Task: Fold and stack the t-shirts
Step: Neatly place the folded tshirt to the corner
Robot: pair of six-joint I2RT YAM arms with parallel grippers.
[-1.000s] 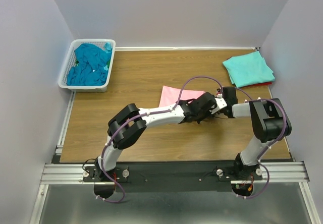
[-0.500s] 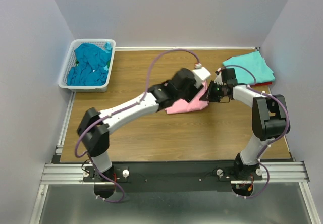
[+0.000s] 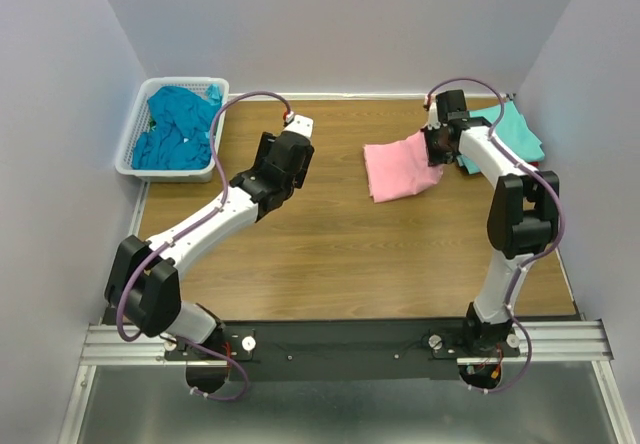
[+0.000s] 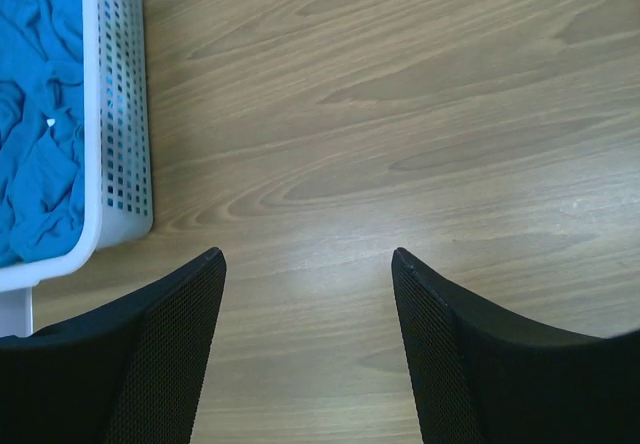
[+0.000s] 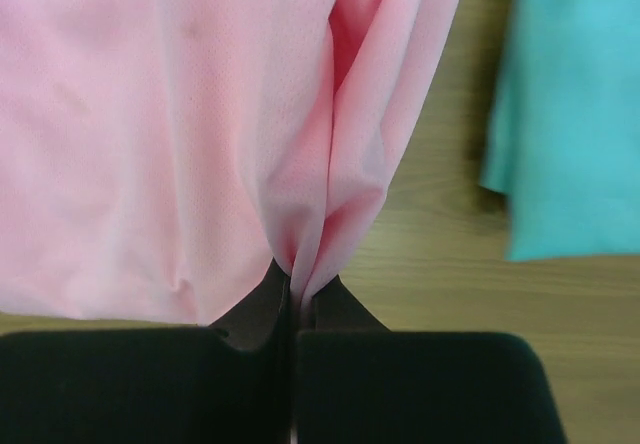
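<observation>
My right gripper [image 3: 437,150] [image 5: 303,276] is shut on a bunched edge of the folded light pink t-shirt [image 3: 400,169] [image 5: 190,114]. The shirt lies at the back right of the table, and its folds run up from the fingertips in the right wrist view. Just right of it lies the folded light aqua t-shirt [image 3: 518,129] [image 5: 580,104], partly hidden by the right arm. My left gripper [image 3: 284,156] [image 4: 307,256] hangs open over bare wood at the back left, with nothing between its fingers. Teal-blue t-shirts [image 3: 178,129] [image 4: 40,134] fill the basket.
The white lattice basket [image 3: 165,172] [image 4: 120,114] stands in the back left corner, just left of my left gripper. Grey walls close in the table at the back and on both sides. The arms' mounting rail [image 3: 340,342] runs along the near edge.
My left gripper opened, let go of the pink t-shirt and swung left toward the basket. My right gripper carried the pink t-shirt back and right, next to the aqua one.
</observation>
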